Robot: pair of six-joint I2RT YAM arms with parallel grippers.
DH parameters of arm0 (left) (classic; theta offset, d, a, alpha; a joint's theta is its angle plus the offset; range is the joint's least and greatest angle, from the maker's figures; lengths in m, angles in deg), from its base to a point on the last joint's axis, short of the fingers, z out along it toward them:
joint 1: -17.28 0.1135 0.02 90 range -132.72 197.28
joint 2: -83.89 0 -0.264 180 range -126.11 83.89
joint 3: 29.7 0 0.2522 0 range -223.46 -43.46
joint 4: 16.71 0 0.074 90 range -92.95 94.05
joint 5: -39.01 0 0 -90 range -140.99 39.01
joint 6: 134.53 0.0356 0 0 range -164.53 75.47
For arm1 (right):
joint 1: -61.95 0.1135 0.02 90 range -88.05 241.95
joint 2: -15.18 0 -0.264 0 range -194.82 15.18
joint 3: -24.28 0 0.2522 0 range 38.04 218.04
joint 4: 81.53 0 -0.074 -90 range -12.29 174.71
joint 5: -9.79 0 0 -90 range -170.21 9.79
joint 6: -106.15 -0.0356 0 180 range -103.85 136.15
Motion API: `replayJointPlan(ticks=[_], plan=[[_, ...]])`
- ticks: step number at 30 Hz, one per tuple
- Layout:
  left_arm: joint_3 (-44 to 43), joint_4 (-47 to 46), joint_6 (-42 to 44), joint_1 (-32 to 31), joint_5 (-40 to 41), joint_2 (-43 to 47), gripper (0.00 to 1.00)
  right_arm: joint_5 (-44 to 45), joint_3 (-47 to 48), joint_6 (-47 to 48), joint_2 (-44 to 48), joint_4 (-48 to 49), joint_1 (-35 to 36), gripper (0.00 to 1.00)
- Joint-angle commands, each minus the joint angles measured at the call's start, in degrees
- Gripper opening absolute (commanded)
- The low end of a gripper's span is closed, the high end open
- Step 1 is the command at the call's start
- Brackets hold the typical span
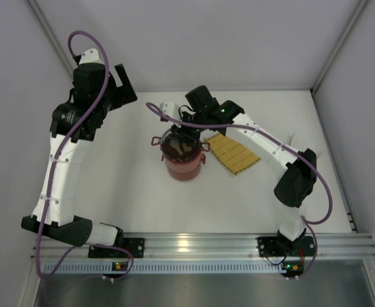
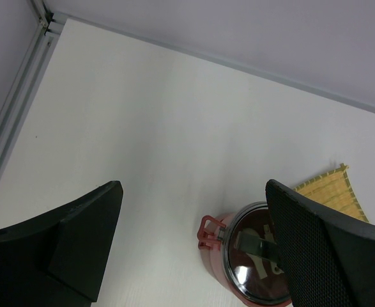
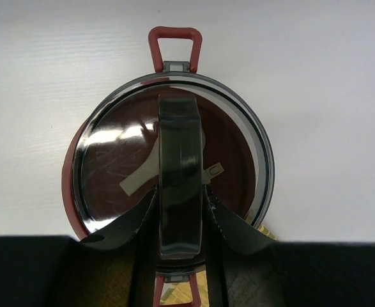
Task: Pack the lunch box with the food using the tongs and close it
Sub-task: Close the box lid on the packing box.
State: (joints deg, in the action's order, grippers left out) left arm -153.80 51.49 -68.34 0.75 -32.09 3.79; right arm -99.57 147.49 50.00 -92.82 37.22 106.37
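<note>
The lunch box is a round maroon tin standing mid-table, topped by a glossy steel-rimmed lid with a dark arched handle across it. My right gripper reaches down over the tin, shut on that handle with one finger on each side. It also shows from above, right gripper over the box. My left gripper hangs open and empty, high at the back left, left gripper, with the lunch box below it to the right. Food and tongs are out of view.
A yellow woven mat lies just right of the box, and its corner shows as mat. Red side handles stick out from the tin. A pale spoon shape and a short stick show at the lid. Walls enclose the table.
</note>
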Motion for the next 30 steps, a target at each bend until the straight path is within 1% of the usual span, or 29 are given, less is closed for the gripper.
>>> replayJointPlan(ticks=[1, 30], plan=[[-0.1, -1.9, 0.9, 0.3, -0.1, 0.7, 0.98, 0.0, -1.5, 0.3, 2.0, 2.0, -0.9, 0.03], [-0.4, -1.8, 0.6, 0.3, -0.9, 0.6, 0.99, 2.2, 1.0, 0.6, 3.5, -4.2, -0.9, 0.05]])
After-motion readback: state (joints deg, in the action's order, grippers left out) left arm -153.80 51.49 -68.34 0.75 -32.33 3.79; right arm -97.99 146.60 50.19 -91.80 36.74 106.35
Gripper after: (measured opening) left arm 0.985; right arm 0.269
